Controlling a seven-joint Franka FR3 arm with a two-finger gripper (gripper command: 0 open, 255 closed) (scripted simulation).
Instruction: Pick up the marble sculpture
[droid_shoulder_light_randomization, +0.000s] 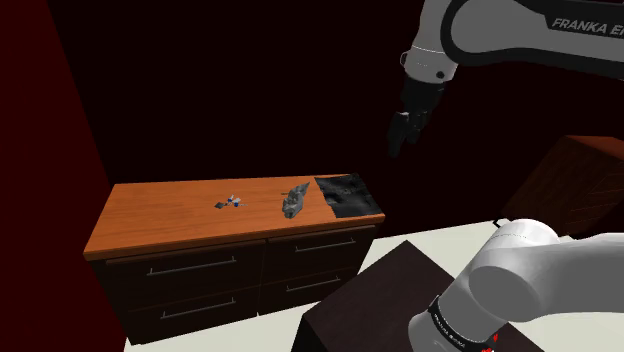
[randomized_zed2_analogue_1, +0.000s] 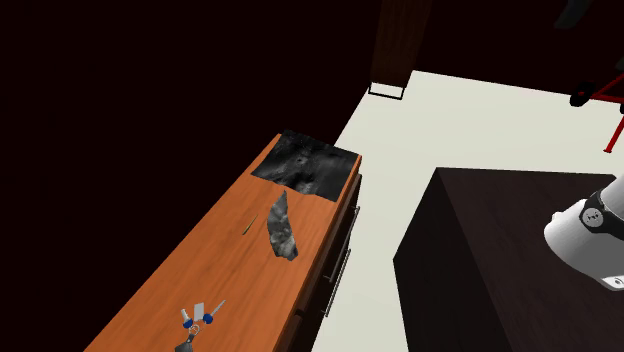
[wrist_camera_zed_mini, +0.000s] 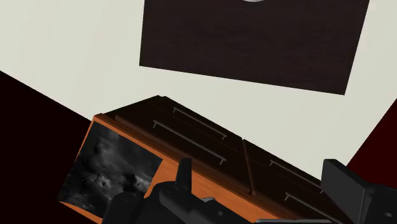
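One grey marble sculpture (droid_shoulder_light_randomization: 294, 201) lay on the orange dresser top (droid_shoulder_light_randomization: 180, 215); the gripper (droid_shoulder_light_randomization: 400, 135) hung well above, fingers (wrist_camera_zed_mini: 343, 184) apart, empty.

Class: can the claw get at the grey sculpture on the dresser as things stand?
Probably yes: the open claw hangs high near the dresser, and nothing lies over the sculpture.

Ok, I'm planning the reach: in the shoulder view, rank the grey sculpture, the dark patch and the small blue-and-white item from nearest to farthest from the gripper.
From the gripper:
1. Dark patch, view's right end of the dresser top.
2. Grey sculpture, just left of it.
3. Small blue-and-white item, farther left, mid-top.
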